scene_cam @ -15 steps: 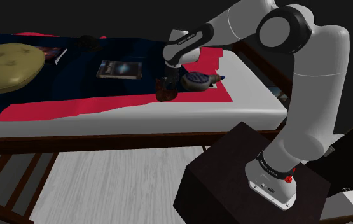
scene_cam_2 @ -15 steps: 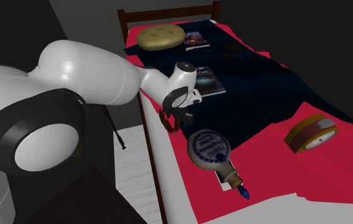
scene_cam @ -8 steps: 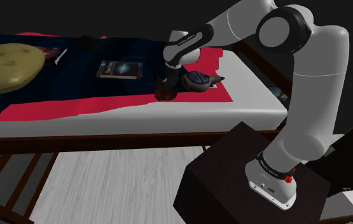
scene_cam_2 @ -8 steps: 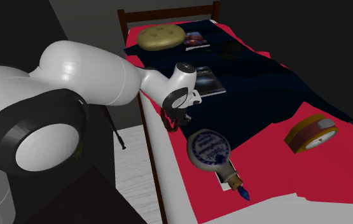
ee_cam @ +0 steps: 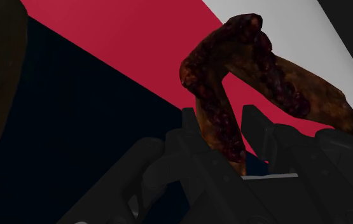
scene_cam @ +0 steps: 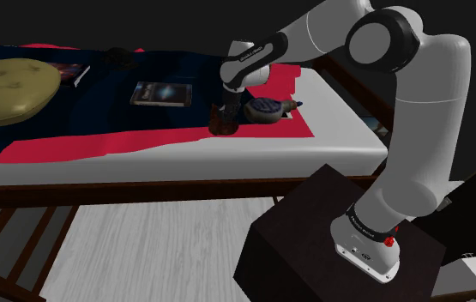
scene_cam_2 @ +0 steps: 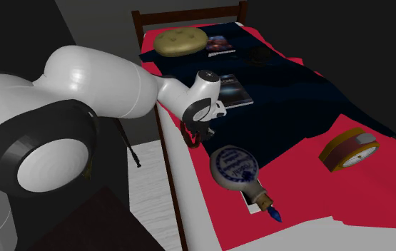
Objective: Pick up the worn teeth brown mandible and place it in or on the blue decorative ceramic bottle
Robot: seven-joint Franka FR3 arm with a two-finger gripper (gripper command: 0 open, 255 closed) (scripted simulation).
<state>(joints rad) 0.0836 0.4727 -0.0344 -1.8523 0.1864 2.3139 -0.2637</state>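
Mandible: dark red-brown, V-shaped, rough surface. One branch runs down between the two black fingers of the gripper. The fingers are pinched onto that branch, and the other branch juts free to one side.

Shoulder view: mandible hangs under the gripper at the near edge of the bed, over the red cover. Cannot tell whether it clears the cover or touches it.

Second exterior view: mandible sits low in the gripper, right by the bed's side edge.

Bottle: lies on its side on the red cover, near the mandible at about 2 o'clock in the shoulder view. The two are apart, not touching. In the second exterior view the bottle is at about 4 o'clock from the mandible. It has a round blue-and-white patterned body, a brown neck and a blue tip pointing away from the gripper.

Farther out:
- Book flat on the navy blanket, at 10 o'clock of the mandible in the shoulder view.
- Olive cushion well off at 9 o'clock.
- Second exterior view: a round yellow-rimmed thing on the red cover, at 3 o'clock of the bottle, well apart.
- Dark stand on the pale plank floor.
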